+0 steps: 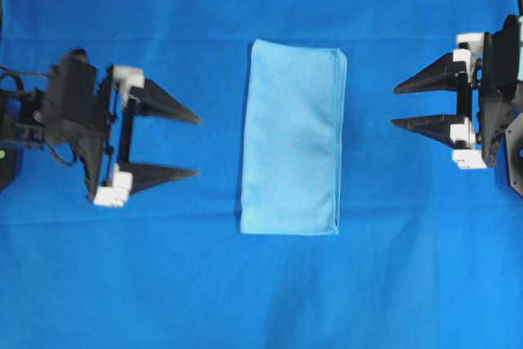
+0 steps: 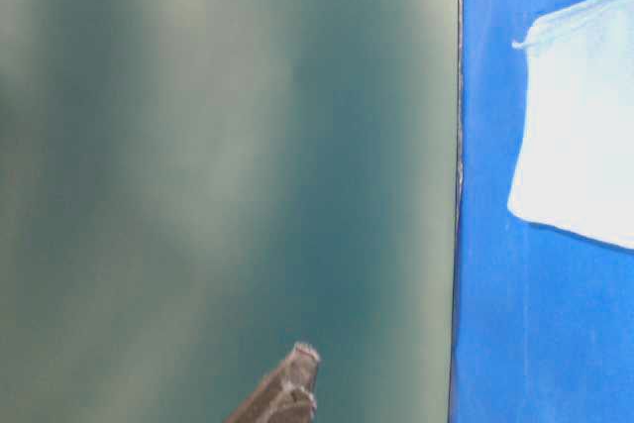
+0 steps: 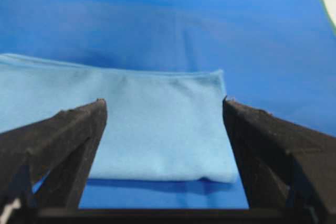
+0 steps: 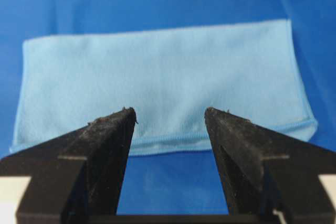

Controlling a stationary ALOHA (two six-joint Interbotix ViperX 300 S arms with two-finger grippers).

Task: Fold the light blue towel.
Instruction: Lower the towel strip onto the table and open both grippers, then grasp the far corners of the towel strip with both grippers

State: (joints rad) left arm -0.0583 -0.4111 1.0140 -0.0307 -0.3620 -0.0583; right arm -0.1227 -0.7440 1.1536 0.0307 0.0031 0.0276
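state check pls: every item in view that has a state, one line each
light blue towel: folded into a narrow rectangle, lying flat on the table cloth, between the two grippers, touched by neither.
left gripper: open, empty, pointing at the towel, short of it.
right gripper: open, empty, pointing at the towel from the other side, short of it.
royal-blue table cloth: spread flat, faint creases.

Pale blue towel (image 1: 292, 138) (royal-blue cloth (image 1: 245, 300))

The light blue towel (image 1: 292, 138) lies folded into a narrow upright rectangle; flat, mid-table.
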